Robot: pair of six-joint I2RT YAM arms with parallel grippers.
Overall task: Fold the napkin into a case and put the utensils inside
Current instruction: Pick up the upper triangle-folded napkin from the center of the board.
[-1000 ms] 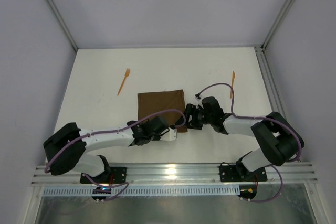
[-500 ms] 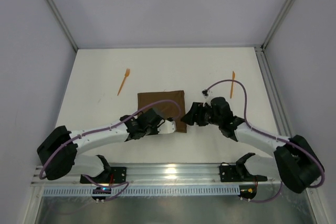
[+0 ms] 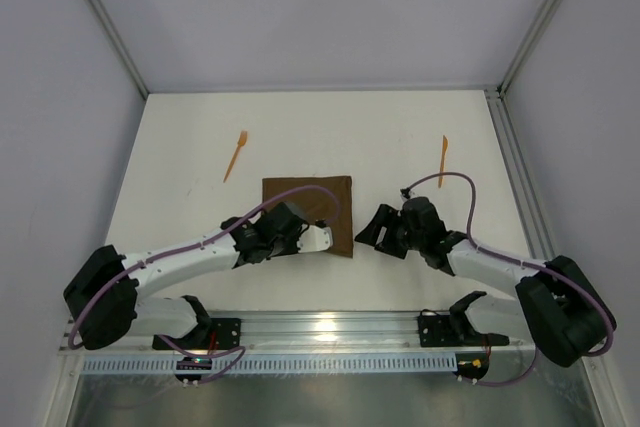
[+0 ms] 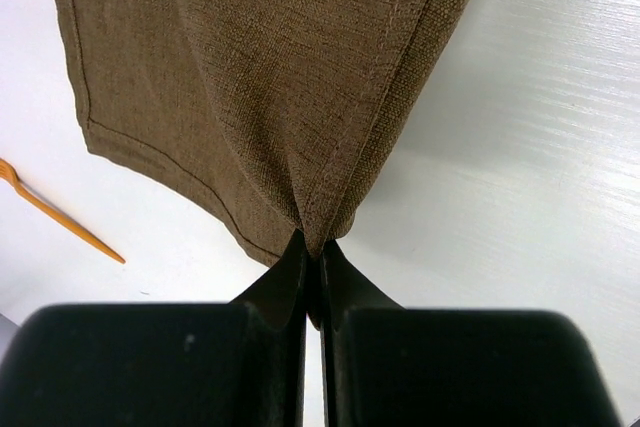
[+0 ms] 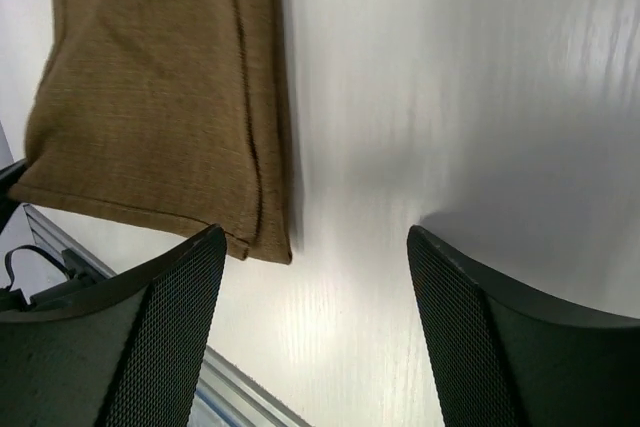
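The dark brown napkin (image 3: 308,207) lies folded on the white table, its layers showing in the left wrist view (image 4: 250,67). My left gripper (image 3: 330,240) is shut on the napkin's near edge, and the cloth bunches into a pinch between the jaws (image 4: 312,247). My right gripper (image 3: 372,232) is open and empty just right of the napkin's near right corner (image 5: 150,97), with bare table between its fingers (image 5: 315,247). One orange utensil (image 3: 235,155) lies far left of the napkin and shows in the left wrist view (image 4: 60,215). The other (image 3: 443,160) lies far right.
The metal rail (image 3: 320,329) with the arm bases runs along the near edge. Grey walls enclose the table at the back and on both sides. A purple cable (image 3: 440,179) loops above the right arm.
My right gripper has drawn back to the right, off the napkin's near right corner, and stands open. My left gripper has moved slightly forward, still pinching the near edge.
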